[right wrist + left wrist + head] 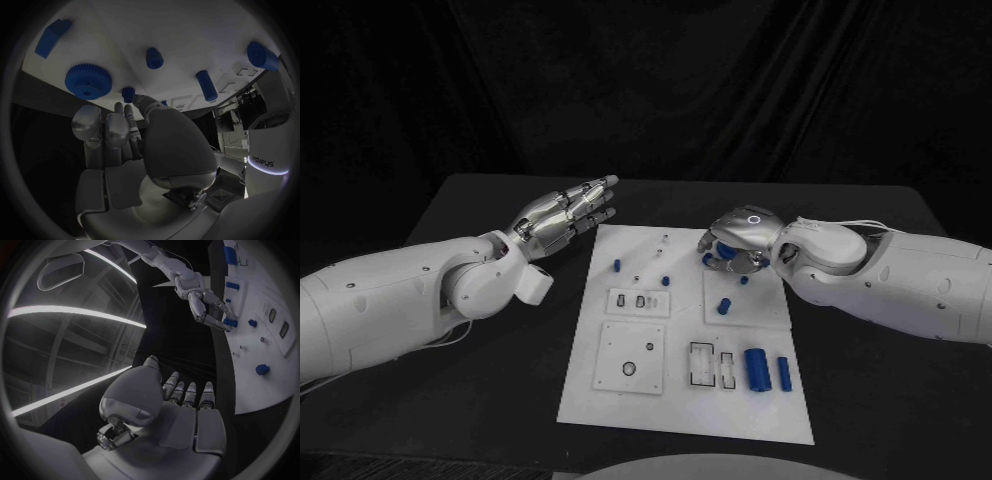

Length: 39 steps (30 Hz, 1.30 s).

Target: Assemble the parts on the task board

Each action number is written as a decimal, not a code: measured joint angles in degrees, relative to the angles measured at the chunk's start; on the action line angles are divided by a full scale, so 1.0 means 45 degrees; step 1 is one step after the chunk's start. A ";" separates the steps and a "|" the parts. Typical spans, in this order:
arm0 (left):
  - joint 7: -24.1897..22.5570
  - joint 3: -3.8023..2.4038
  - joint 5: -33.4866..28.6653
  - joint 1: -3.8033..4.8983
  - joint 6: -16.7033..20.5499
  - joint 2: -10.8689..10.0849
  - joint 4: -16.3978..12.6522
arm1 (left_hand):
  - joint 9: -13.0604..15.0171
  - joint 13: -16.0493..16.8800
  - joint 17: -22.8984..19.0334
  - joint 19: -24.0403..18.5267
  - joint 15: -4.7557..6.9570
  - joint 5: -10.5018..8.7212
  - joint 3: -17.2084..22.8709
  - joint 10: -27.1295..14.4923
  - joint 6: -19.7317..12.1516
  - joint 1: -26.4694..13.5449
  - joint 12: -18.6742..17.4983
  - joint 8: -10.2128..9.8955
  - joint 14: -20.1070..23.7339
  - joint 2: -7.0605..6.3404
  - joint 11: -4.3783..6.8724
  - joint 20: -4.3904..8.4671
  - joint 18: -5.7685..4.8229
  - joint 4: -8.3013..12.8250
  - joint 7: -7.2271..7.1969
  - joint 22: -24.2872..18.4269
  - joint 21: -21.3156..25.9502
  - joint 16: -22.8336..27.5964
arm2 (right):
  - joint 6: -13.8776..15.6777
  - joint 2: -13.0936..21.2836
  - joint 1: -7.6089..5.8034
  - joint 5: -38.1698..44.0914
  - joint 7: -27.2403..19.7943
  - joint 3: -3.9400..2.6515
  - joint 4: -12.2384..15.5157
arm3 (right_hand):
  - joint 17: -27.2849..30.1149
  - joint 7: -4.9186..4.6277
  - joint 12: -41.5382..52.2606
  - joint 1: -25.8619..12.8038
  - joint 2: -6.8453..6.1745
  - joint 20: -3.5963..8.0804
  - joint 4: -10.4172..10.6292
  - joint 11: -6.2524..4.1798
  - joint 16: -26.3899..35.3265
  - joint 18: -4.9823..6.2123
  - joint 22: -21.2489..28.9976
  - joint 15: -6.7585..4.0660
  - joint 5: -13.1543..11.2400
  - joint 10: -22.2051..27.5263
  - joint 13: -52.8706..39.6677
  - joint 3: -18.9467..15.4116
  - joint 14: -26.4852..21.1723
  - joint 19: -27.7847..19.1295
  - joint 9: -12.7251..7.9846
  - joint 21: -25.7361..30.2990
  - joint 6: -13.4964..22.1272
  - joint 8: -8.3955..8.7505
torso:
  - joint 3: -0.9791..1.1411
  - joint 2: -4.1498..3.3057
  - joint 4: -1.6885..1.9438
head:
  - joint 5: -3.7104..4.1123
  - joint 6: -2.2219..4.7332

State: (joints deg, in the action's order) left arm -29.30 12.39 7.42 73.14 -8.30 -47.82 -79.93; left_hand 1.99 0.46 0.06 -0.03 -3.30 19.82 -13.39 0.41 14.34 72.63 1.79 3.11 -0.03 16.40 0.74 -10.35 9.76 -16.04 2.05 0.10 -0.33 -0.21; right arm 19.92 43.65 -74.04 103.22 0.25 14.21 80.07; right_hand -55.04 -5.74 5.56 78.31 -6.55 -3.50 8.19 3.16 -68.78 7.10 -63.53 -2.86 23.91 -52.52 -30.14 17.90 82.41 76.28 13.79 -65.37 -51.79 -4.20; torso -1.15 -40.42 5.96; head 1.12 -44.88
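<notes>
Your silver right hand hovers over the small blue toothed plastic gear on the flat white task board, holding nothing (left hand spread, idle). Rush it, and you'll probably knock neighbouring pegs.

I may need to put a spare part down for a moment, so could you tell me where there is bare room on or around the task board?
The near strip of the task board, below the square plates and the blue cylinders, is bare. So is the black table beside the board's left edge. It is crowded at the far right, where the right hand sits over the blue gear.
</notes>
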 measured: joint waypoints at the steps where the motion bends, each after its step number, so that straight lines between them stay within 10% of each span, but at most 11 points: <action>1: 0.0007 0.0000 0.0000 0.0000 0.0000 0.0000 0.0001 | 0.0000 0.0010 0.0000 0.0000 0.0000 0.0000 0.0000 0.0006 0.0000 0.0000 0.0045 0.0000 0.0000 0.0000 -0.0066 0.0000 -0.0001 0.0000 0.0000 0.0000 0.0000 0.0000 | -0.0009 -0.0005 0.0002 0.0000 0.0000 0.0001 -0.0004 | -0.0037 0.0000 -0.0063 0.0000 0.0000 0.0000 -0.0012 0.0000 0.0000 0.0000 -0.0040 0.0000 0.0000 0.0000 0.0068 0.0012 0.0000 0.0000 -0.0017 -0.0004 0.0000 0.0000 | 0.0000 -0.0001 -0.0001 | 0.0000 -0.0001; 39: 0.0287 0.0000 0.0003 -0.0016 -0.0076 0.0006 0.0025 | 0.0051 0.0081 -0.0003 0.0047 -0.0271 0.0707 0.0336 0.0131 0.0335 0.0453 0.0386 0.0267 0.0001 -0.0015 -0.0393 -0.0409 -0.0001 0.0267 0.0259 -0.0008 0.0000 0.0000 | -0.0008 -0.0046 0.0080 -0.0110 -0.0191 -0.0009 -0.0166 | 0.0198 -0.0120 -0.0456 0.0982 0.0103 0.0003 -0.0701 -0.0002 0.0336 0.0005 -0.0944 -0.0001 -0.1149 -0.2874 0.3312 0.1115 -0.0045 0.0088 -0.0142 -0.0301 -0.1633 -0.0217 | 0.0007 -0.0001 0.0002 | 0.0039 0.0078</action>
State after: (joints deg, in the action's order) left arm -28.01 12.39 7.44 73.07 -8.64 -47.79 -79.81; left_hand 2.22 0.82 0.05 0.18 -4.52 23.00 -11.88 1.00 15.85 74.67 3.53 4.31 -0.02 16.33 -1.03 -12.19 9.76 -14.84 3.22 0.06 -0.33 -0.21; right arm 19.88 43.44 -73.68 102.72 -0.61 14.17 79.33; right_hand -54.15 -6.28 3.51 82.72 -6.09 -3.48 5.04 3.15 -67.27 7.13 -67.78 -2.86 18.74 -65.46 -15.23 22.92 82.21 76.68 13.15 -66.72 -59.14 -5.18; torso -1.12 -40.43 5.97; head 1.30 -44.53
